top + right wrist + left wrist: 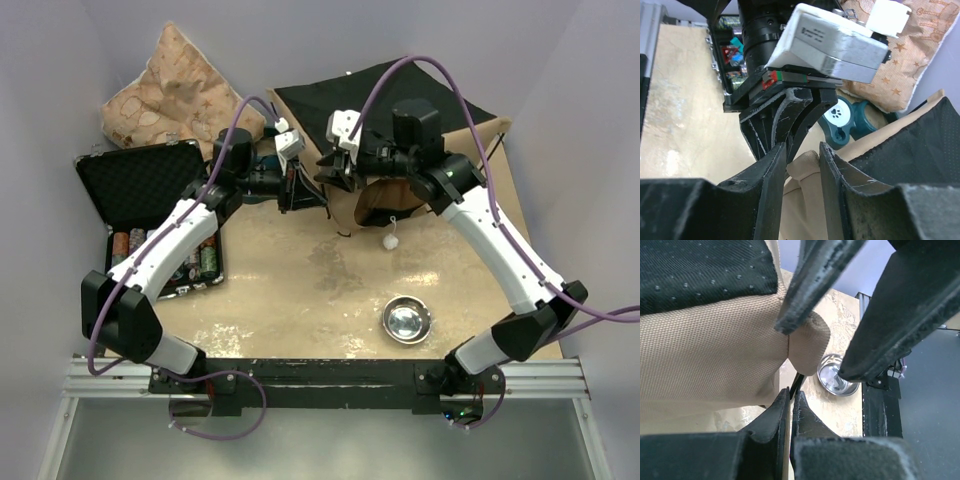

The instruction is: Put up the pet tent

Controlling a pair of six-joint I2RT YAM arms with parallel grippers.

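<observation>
The pet tent (310, 105) stands open at the back of the table, black lining up and tan fabric (705, 355) beneath. Its white pom-pom (391, 241) rests on the table in front of it. My left gripper (298, 195) is shut on a thin dark pole (799, 379) at the tent's near left corner. My right gripper (335, 175) faces it tip to tip. In the right wrist view the right gripper (802, 150) stands open, with the rounded tan fabric corner (807, 162) between its fingers. In the left wrist view that corner (812, 342) hangs just above my left gripper (791, 392).
An open black case (140, 180) with poker chips lies at the left. A tan star-patterned pillow (170, 90) sits at the back left. A metal bowl (407, 319) stands near the front right. A teal paw-print piece (845, 117) lies beside the tent.
</observation>
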